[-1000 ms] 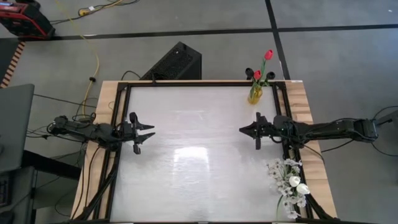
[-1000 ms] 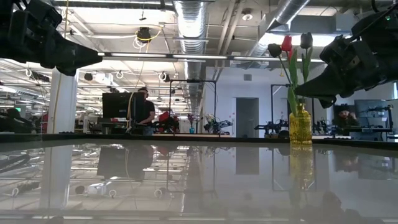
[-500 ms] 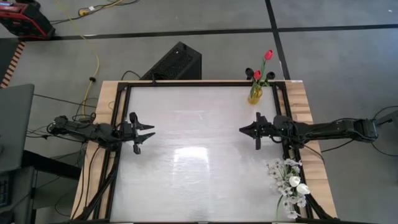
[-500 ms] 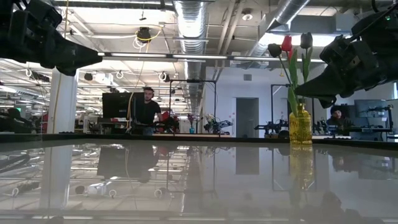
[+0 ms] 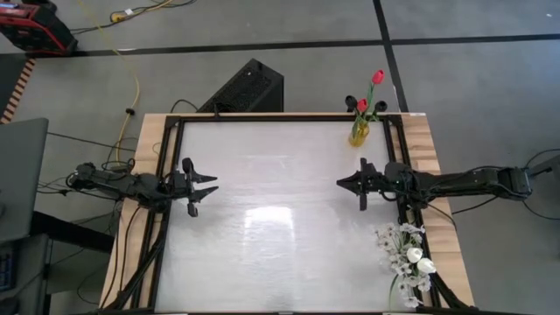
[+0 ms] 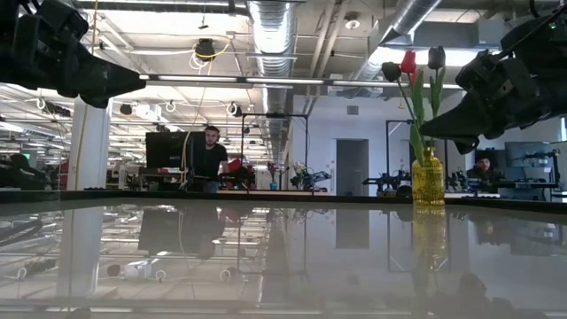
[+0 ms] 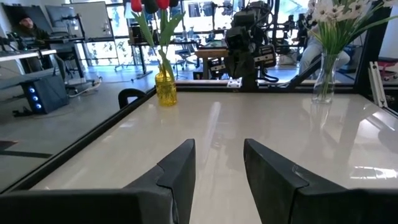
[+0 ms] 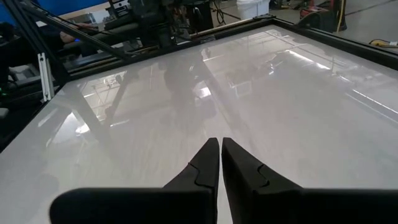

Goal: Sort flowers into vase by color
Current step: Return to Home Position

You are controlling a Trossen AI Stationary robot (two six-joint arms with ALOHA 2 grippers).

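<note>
The pale, glossy table [image 5: 280,201] fills the middle of the high view, bare across its centre, and a dark arm reaches in from each side. The left arm [image 5: 122,184] lies along the left edge with the left claw [image 5: 213,185] held above the surface; its wrist view shows the two fingers [image 7: 180,168] standing apart with nothing between them. The right arm [image 5: 464,181] comes in from the right edge, facing the left one, and the right claw [image 8: 219,143] is closed on itself, its tips meeting and holding nothing. A yellow vase [image 5: 359,133] stands at the far right corner of the table, holding red tulips [image 5: 377,77] and dark tulips [image 6: 435,57] upright on green stems. On the other side of the right arm, by the table's right edge, a clear vase [image 7: 323,84] carries white tulips [image 5: 420,260] and sprigs of tiny white blossoms [image 5: 389,236]. In the low view a person [image 6: 208,159] stands in the room far behind the table.
</note>
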